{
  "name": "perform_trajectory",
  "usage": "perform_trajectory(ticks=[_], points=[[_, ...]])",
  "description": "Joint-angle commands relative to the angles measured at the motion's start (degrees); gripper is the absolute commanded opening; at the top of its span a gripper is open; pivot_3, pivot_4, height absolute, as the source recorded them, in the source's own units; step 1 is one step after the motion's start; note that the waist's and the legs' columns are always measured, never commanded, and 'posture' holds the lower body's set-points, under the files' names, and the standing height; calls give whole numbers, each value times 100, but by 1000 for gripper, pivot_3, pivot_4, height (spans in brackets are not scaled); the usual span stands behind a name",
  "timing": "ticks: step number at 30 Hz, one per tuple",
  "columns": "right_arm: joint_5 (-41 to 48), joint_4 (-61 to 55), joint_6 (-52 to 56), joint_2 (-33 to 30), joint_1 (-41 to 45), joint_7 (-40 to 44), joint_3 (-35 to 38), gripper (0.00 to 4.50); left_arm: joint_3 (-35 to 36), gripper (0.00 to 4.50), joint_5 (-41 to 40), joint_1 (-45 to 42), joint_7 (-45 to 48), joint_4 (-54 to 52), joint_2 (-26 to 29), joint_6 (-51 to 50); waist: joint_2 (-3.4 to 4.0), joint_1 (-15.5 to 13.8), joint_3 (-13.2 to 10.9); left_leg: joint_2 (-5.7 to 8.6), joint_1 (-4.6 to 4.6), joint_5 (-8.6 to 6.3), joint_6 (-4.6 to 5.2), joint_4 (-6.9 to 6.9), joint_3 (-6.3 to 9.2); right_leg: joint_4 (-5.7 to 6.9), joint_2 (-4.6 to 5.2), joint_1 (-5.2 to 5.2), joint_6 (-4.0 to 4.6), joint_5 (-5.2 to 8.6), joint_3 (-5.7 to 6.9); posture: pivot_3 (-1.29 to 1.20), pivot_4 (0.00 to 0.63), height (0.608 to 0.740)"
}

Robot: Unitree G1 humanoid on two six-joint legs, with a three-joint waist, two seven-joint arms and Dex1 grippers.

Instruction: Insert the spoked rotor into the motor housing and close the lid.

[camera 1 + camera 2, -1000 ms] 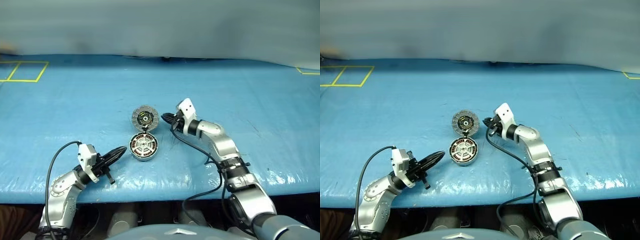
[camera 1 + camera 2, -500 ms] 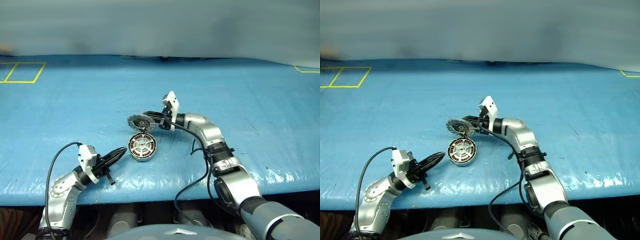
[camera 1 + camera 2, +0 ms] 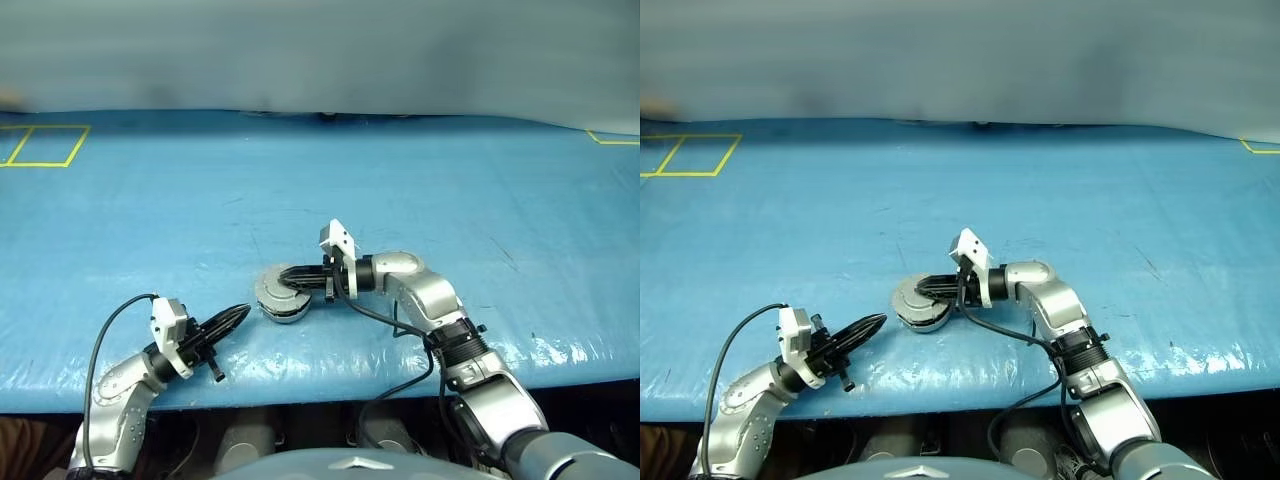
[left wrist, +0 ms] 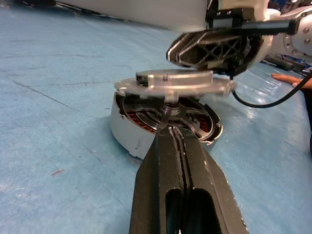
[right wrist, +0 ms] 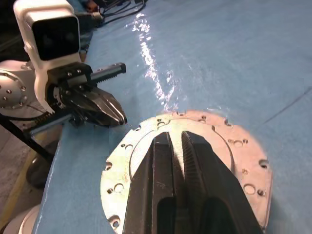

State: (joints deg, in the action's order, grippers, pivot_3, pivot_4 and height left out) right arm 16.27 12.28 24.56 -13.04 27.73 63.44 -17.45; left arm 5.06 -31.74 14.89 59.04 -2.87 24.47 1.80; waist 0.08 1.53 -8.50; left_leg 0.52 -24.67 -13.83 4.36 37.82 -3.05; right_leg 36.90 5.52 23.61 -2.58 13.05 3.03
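Note:
The motor housing (image 4: 127, 130) sits on the blue table near its front edge, copper windings showing inside. The spoked rotor (image 4: 146, 111) lies in it, partly hidden. Just above it hangs the lid (image 4: 175, 84), level, its plain grey holed face (image 5: 234, 156) up. My right gripper (image 3: 284, 277) reaches in from the right, shut on the lid, with its fingers (image 5: 161, 161) lying across the lid's top. My left gripper (image 3: 243, 312) is shut and empty, pointing at the housing from the front left, a short way off; its tip (image 4: 165, 130) shows close to the housing's rim.
The blue table (image 3: 500, 200) stretches wide behind and to both sides. Yellow tape squares (image 3: 45, 145) mark the far left corner. Black cables trail from both wrists. A person's hand (image 4: 283, 77) shows at the table's edge beside my right arm.
My right gripper took the lid from the table behind the housing, turned it over and swung it toward me to hang over the housing. My left gripper stayed put.

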Motion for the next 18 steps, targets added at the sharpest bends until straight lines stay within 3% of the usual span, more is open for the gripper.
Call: perform_trajectory(ticks=[1, 7, 14, 18], points=[[-159, -176, -222, -6, -143, -138, -117, 388, 189, 0, -165, 110, 92, -257, 111, -70, 1, 4, 0, 0, 1, 0, 0, 0, 0, 0, 0, 0, 0, 0, -1, 0, 150, 740], [-352, -160, -556, 20, -467, -455, -182, 388, 239, 0, -157, 168, 87, -277, 124, -106, -1, -3, 3, 0, 5, 0, 0, 2, 0, 0, 1, -4, 0, 0, 0, 0, 150, 740], [-242, -931, -882, 103, -719, -992, 106, 388, 111, 0, -37, 54, 85, -158, 5, -40, -1, -23, 5, 0, 4, 1, -1, 2, 0, 0, 1, -5, 0, 0, 1, 0, 150, 740], [-411, -1602, -1016, -19, -870, -1185, -56, 1658, 60, 0, 10, 0, 122, -101, -58, -15, 0, -44, 4, 0, -1, 1, -1, 1, 0, -1, 0, 0, 0, 0, 2, 0, 150, 740]])
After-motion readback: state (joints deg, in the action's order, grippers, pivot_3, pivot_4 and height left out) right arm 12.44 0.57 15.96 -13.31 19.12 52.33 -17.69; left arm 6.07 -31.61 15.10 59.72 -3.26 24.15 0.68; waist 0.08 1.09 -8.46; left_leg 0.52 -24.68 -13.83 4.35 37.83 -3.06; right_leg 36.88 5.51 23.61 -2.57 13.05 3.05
